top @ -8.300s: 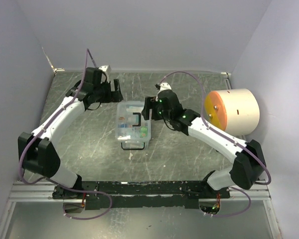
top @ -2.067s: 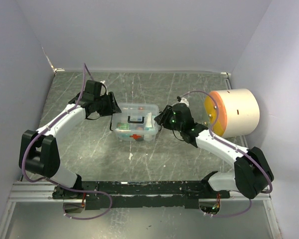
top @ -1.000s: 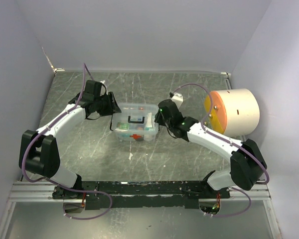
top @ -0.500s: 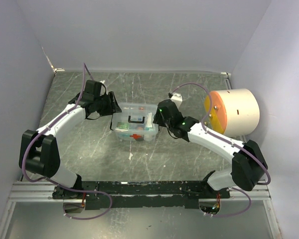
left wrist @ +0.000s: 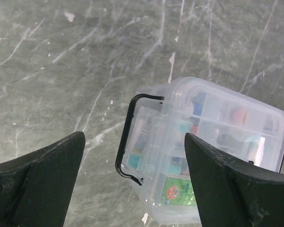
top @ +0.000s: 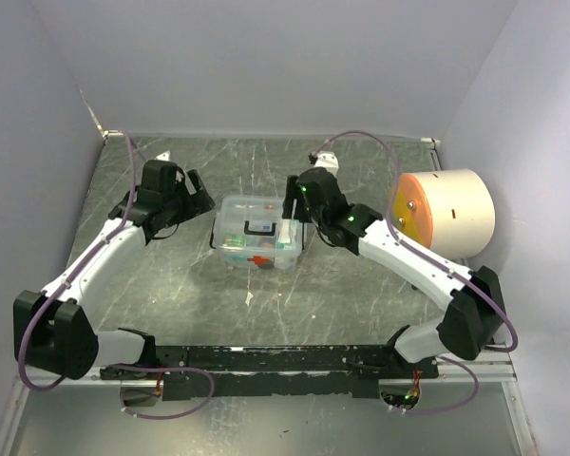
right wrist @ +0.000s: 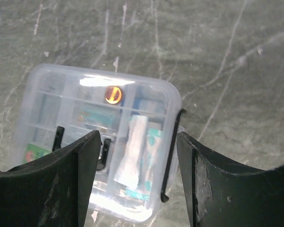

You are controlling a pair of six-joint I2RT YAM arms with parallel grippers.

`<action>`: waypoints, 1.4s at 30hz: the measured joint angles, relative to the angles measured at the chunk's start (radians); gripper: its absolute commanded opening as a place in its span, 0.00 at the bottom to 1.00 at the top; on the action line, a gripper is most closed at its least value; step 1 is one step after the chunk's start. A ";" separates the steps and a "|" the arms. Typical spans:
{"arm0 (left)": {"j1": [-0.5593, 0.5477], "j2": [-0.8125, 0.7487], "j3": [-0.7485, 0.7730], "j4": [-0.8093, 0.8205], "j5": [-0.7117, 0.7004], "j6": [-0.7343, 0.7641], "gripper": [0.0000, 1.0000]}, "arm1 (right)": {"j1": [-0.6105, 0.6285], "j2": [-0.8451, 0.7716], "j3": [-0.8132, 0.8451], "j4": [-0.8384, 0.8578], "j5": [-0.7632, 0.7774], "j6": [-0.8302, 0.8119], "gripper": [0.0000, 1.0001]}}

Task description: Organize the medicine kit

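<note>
The medicine kit [top: 256, 234] is a small clear box with a black handle and a red cross, lying shut at the table's middle. It also shows in the left wrist view [left wrist: 213, 142] and the right wrist view [right wrist: 85, 104], with coloured packets and a white sachet [right wrist: 132, 146] inside. My left gripper [top: 198, 192] is open and empty, just left of the kit and apart from it [left wrist: 134, 139]. My right gripper [top: 289, 201] is open and empty, above the kit's right end [right wrist: 136, 137].
A big cream cylinder [top: 448, 215] with an orange face lies at the right, close to my right forearm. Grey walls enclose the marbled table [top: 190, 285] on three sides. Small white scraps [left wrist: 172, 59] lie on the table near the kit.
My left gripper has drawn back to the left, away from the kit's left end. My right gripper has swung back and up over the kit's right end. The kit stays put.
</note>
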 measured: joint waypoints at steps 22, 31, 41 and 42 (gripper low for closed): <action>0.179 -0.095 -0.485 0.514 0.334 -0.327 0.96 | 0.190 0.407 0.360 -0.102 -0.003 -0.230 0.68; 0.185 -0.051 -0.625 0.785 0.444 -0.611 0.99 | 0.191 0.420 0.360 -0.106 -0.003 -0.207 0.64; 0.193 -0.051 -0.678 0.946 0.491 -0.857 0.94 | 0.190 0.418 0.354 -0.094 -0.001 -0.183 0.61; 0.193 -0.056 -0.678 0.955 0.501 -0.862 0.92 | 0.190 0.418 0.354 -0.094 -0.001 -0.182 0.60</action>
